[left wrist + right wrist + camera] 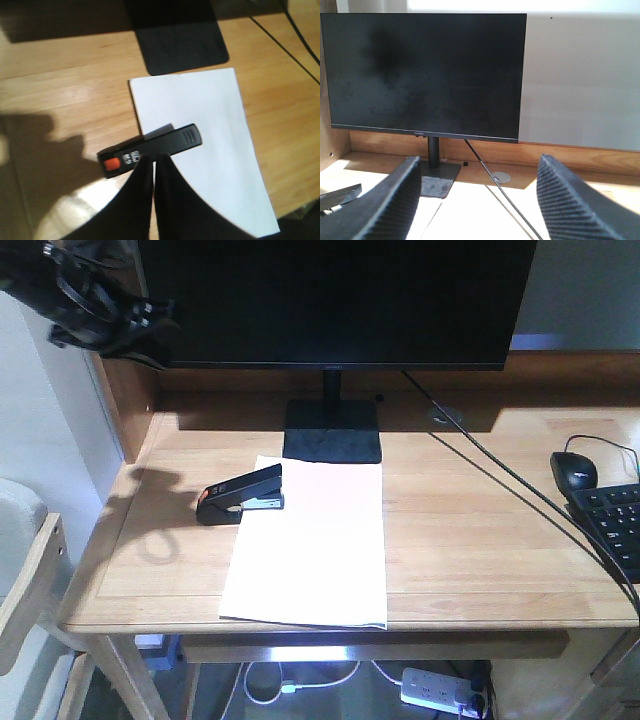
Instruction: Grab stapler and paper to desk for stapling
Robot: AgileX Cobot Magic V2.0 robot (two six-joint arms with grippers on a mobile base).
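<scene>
The black stapler (240,495) with its orange-red rear end lies on the wooden desk (480,540), its front end resting on the left edge of the white paper (310,550). The sheet lies flat in front of the monitor base. High at the desk's back left corner hangs my left gripper (150,320). In the left wrist view this gripper (153,156) is shut with nothing in it, looking down on the stapler (170,142) and paper (200,115). My right gripper (479,165) is open and empty, in front of the desk, facing the monitor; the stapler (340,195) shows at its left.
A black monitor (330,300) on a square base (332,445) stands at the back. A black cable (500,480) runs diagonally to the right front. A mouse (573,472) and keyboard (615,520) lie at the right edge. A chair (20,570) stands left of the desk.
</scene>
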